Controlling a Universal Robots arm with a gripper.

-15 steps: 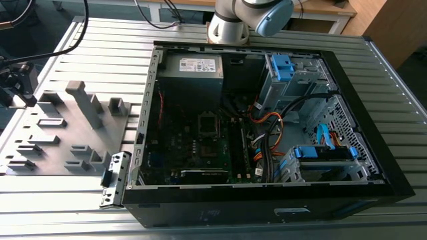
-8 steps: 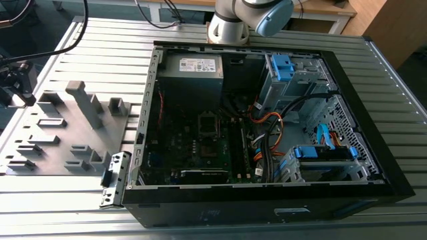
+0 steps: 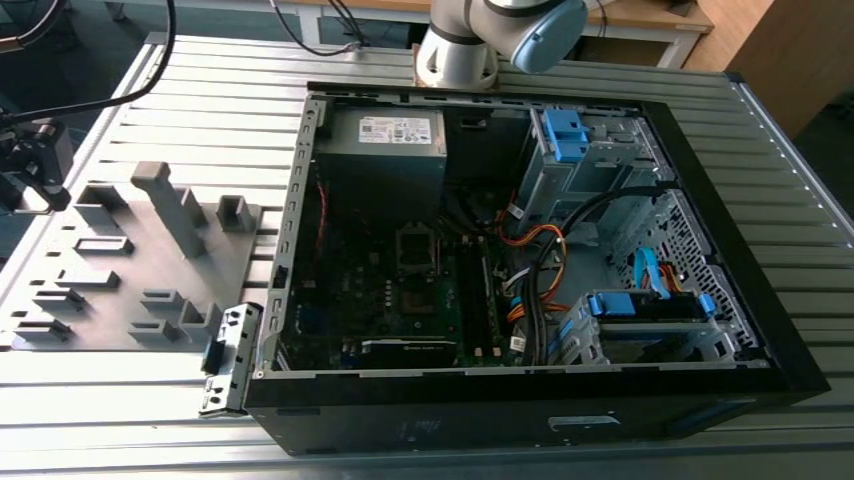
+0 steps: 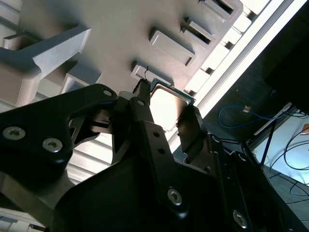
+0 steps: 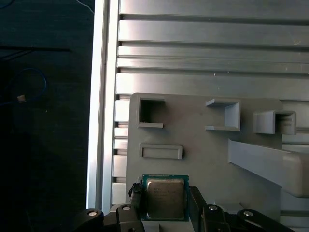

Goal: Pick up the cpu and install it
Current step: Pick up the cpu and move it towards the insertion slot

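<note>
Here's the gripper (image 5: 165, 194) in the first wrist view, its two black fingers (image 5: 136, 199) closed in against opposite edges of the cpu (image 5: 165, 197), so it has the chip pinched between them. The chip is a flat square with a dull silver-grey metal lid framed by a thin green border, and its near edge is just inside the frame. It sits over the fixture plate (image 5: 217, 159), a matte grey moulded slab with rectangular pockets, low frames and one long slanted rib. The chip isn't resting on the plate but is lifted well clear of it. In the second wrist view the angular black finger links with their silver screws hide only the sides of the chip, and most of its bright washed-out lid shows between them. Under the plate runs the worktop (image 5: 203, 48), ribbed aluminium slats with long grooves. In the exterior view the open black computer case (image 3: 787, 350) lies on its side close beside the plate, with the rectangular metal-framed socket (image 3: 416, 248) on the dark motherboard (image 3: 400, 300), below the grey power supply (image 3: 387, 130).
</note>
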